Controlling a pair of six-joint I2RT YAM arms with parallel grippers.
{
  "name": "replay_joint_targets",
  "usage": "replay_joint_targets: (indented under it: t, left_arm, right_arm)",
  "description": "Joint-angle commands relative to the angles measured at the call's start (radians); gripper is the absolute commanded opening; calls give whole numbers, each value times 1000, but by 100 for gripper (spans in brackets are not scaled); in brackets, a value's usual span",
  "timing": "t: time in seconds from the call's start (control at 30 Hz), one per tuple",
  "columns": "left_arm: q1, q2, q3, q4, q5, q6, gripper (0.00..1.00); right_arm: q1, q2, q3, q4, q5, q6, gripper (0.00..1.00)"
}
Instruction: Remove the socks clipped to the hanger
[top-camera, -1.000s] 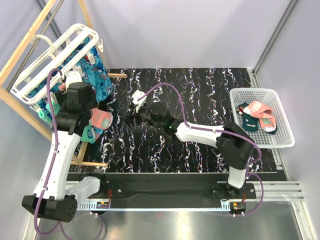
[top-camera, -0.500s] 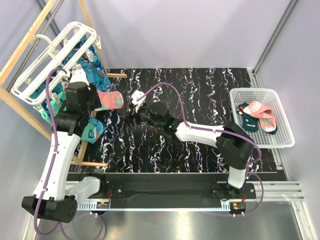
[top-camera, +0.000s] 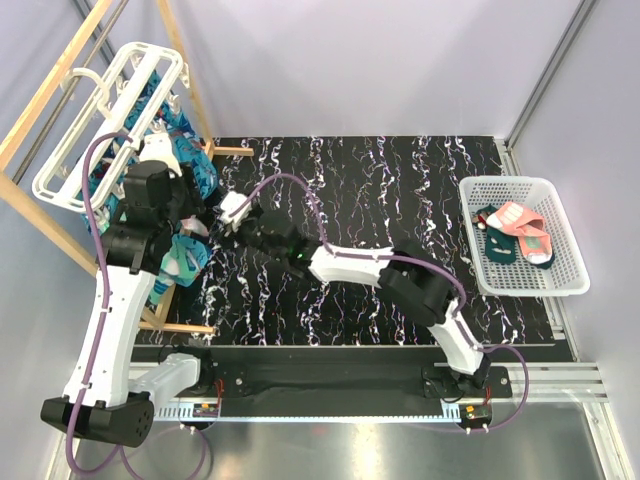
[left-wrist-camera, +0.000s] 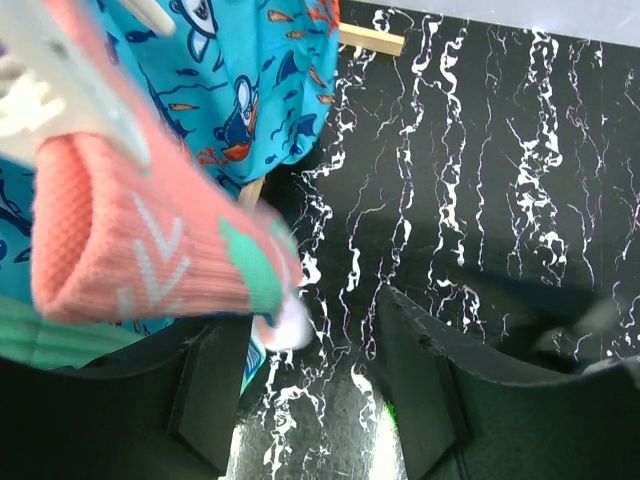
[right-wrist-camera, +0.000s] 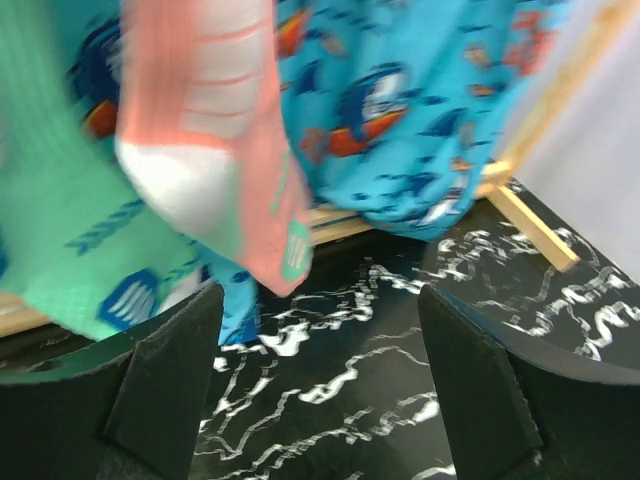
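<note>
the hanger (top-camera: 108, 108) hangs tilted over the far left corner of the table (top-camera: 400, 180), on the wooden pole frame (top-camera: 190, 327), with the socks (top-camera: 186, 170) bunched beneath it. the left gripper (left-wrist-camera: 325, 340) sits just beside them, fingers apart and nothing between. a coral-pink sock (left-wrist-camera: 150, 250) dangles by its left finger (touching or not, i cannot tell). the right gripper (right-wrist-camera: 320, 300), also spread and empty, faces the same cluster from close by. bare table lies open from there to the white basket (top-camera: 570, 260) at the right edge, where loose socks (top-camera: 520, 228) lie.
</note>
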Motion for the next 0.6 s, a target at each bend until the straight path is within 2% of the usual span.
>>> replay_joint_targets:
  t: [0.0, 0.13, 0.33, 0.47, 0.5, 0.57]
  left_arm:
    - [2, -14, 29, 11, 33, 8, 57]
    - [2, -17, 19, 10, 34, 2, 55]
    - [2, -21, 38, -6, 52, -7, 55]
    - [2, -34, 35, -1, 65, -16, 55]
    - [2, -32, 38, -6, 66, -18, 55]
    - [2, -32, 58, -24, 80, -20, 55]
  right_arm:
    - [52, 41, 63, 102, 51, -130, 86]
    - [74, 73, 71, 130, -15, -144, 86]
    - [83, 160, 191, 108, -30, -164, 86]
    - [90, 191, 241, 97, -50, -153, 82]
    - [90, 203, 258, 93, -46, -158, 79]
    - [91, 239, 310, 78, -17, -176, 54]
